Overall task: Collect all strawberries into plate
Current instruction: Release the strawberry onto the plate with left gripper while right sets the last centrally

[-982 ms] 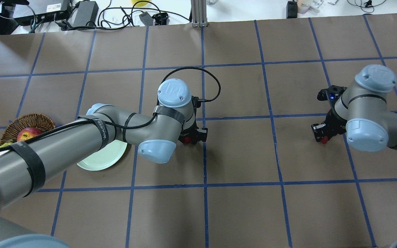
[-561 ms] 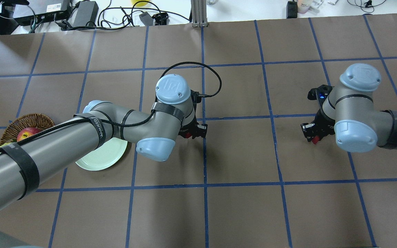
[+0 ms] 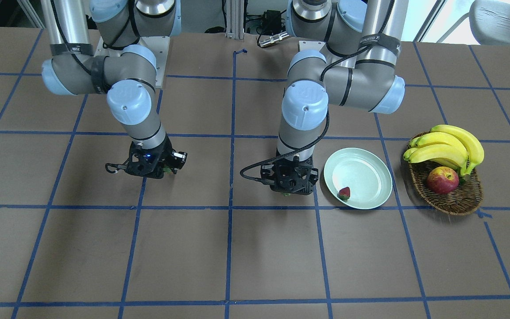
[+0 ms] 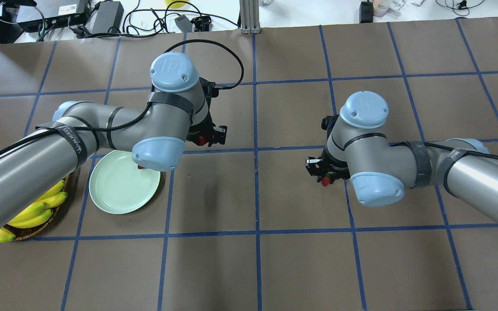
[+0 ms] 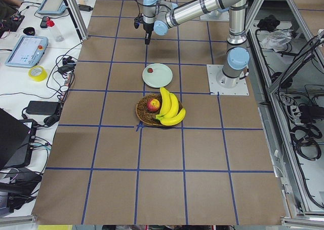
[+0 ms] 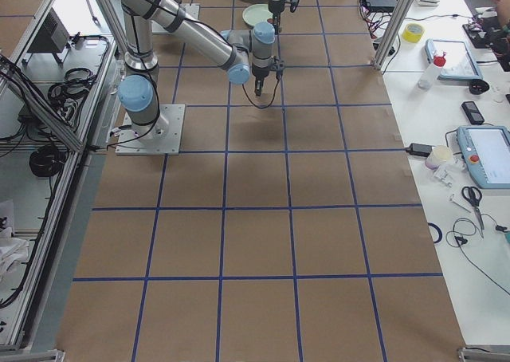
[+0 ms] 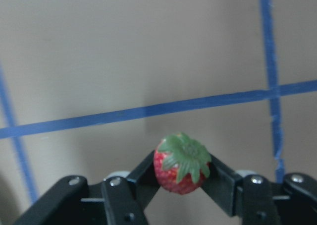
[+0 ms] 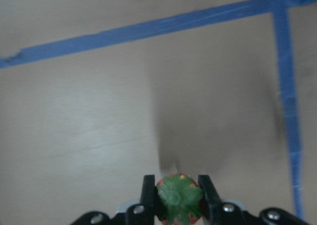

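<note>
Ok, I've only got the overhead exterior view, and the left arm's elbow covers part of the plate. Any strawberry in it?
Observer: Yes. The front-facing view shows one strawberry lying in the plate, by its rim.
Operator: Is the left arm carrying one?
Observer: Yes; its wrist camera shows the left gripper shut on a second strawberry, leafy cap facing the lens.
Operator: And the right?
Observer: The right gripper pinches a third strawberry above bare table.
</note>
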### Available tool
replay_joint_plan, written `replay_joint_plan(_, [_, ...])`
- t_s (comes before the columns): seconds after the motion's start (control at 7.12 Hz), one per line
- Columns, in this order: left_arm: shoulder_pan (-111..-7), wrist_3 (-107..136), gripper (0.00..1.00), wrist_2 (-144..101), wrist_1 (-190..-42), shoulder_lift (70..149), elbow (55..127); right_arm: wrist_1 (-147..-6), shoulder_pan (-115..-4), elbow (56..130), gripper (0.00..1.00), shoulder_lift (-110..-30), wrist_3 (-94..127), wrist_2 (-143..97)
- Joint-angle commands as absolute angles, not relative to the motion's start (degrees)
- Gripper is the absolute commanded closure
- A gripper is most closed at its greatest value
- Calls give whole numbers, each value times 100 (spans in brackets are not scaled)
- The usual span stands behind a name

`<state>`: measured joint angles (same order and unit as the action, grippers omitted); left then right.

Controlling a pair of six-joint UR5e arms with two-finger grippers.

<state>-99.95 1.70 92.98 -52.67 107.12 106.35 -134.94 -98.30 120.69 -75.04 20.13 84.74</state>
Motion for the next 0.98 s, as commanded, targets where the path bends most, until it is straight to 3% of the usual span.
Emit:
replay_joint_plan(0.0, [-8866, -1040, 100, 9458, -5642, 10459, 10687, -13518, -10902, 11036, 97, -6833, 3825, 8139])
replay_joint_plan(0.28, [-8054, -1818, 100, 9440, -5651, 10441, 10993, -13509, -11511, 10225, 95, -6164, 4647, 8226])
replay_joint_plan(0.56, [-7902, -1872, 100, 9466, -5432, 10433, 11564, -13509, -11812, 10178, 93, -6074, 4930, 8157])
replay_joint_plan(0.7, [-7832, -1933, 100, 9492, -5440, 10441, 11601, -13509, -11812, 10178, 25, -6038, 4922, 8226])
replay_joint_plan(0.84, [-7805, -2003, 45, 9492, -5432, 10441, 11567, -13465, -11812, 10169, 0, -6055, 4887, 8227])
